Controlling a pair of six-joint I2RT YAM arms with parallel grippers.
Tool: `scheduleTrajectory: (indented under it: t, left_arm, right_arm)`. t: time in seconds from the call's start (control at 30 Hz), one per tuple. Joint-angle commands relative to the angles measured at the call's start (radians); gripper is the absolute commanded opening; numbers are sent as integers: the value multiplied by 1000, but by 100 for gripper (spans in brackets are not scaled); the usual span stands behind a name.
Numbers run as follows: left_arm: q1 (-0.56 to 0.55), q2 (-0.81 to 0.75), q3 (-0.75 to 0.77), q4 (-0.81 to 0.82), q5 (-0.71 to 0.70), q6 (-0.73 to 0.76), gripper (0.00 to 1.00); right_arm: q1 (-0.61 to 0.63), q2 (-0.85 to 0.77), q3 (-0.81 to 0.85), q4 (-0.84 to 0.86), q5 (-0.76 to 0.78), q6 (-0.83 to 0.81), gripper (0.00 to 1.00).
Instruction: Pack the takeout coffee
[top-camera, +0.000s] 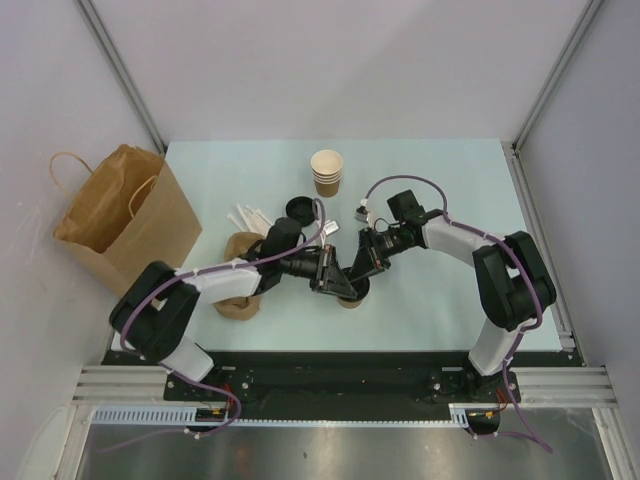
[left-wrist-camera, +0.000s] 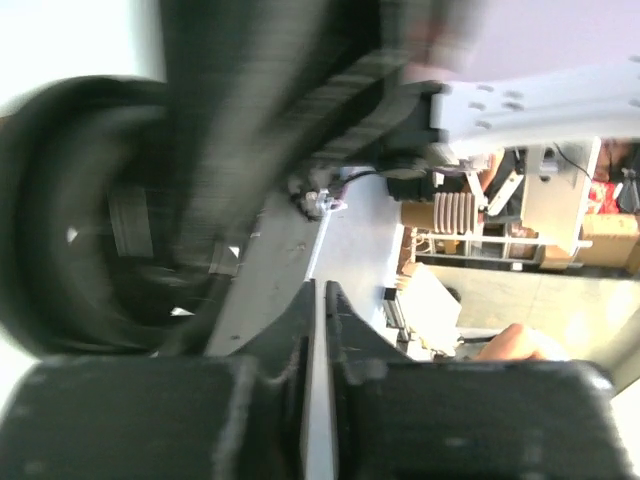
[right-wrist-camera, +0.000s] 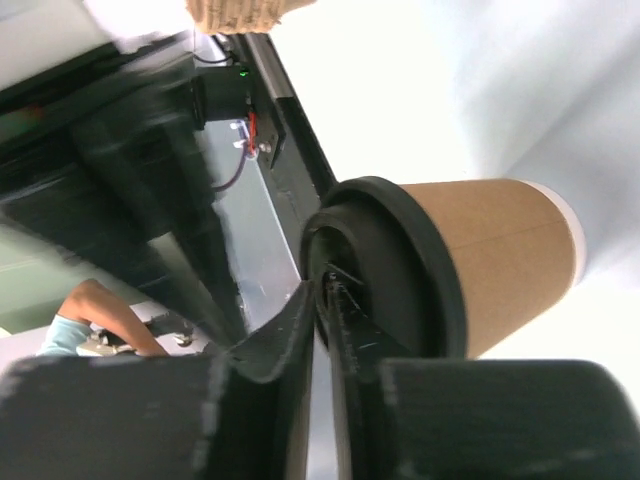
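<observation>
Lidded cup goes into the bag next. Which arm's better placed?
Left, probably. The left end effector and right end effector both sit at the lidded cup, but the paper bag stands far left; the right would have to reach across.

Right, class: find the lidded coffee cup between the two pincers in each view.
Top external: low centre, the cup mostly hidden under the left pincer and right pincer.
Left wrist: blurred dark round at left, probably its lid.
Right wrist: cup centre-right, lid toward camera.
Shared landmark: the black lid.
</observation>
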Motion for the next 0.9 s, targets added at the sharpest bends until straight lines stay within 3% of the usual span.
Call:
scheduleTrajectory:
  t: [0.0,0.2,0.23,0.3,0.4,0.43,0.53,0.63,0.77,0.87]
  left_arm:
    - [-15,-200,35,5,18,48,17]
    - [2,-320,133,-181,65,163,46]
    - [9,-353,171,-259,67,219,55]
    - [43,-384,219,-431,59,301,64]
    - [103,-427,329,-671,-8,500,84]
    - [124,-435,374,-717,-39,567,88]
    - [219,-469,435,-855,-94,664,98]
    - [343,-541,448,-916,-126,740,100]
    - [365,-578,474,-1044,-192,844,99]
    - [370,-633,426,-1030,-208,843,99]
  right_arm:
    - [7,-90,14,95,-86,35,19]
    - [-6,-200,42,212,-149,147,53]
    - [-10,-212,52,205,-143,145,69]
    - [-27,-239,92,112,-107,77,77]
    - [-19,-297,144,-65,96,-98,93]
    - [-9,-330,150,-93,262,-128,99]
    - [42,-370,149,-168,521,-203,100]
    - [103,-387,149,-211,667,-270,100]
    - [204,-377,149,-222,782,-310,100]
    - [283,-354,151,-216,873,-340,100]
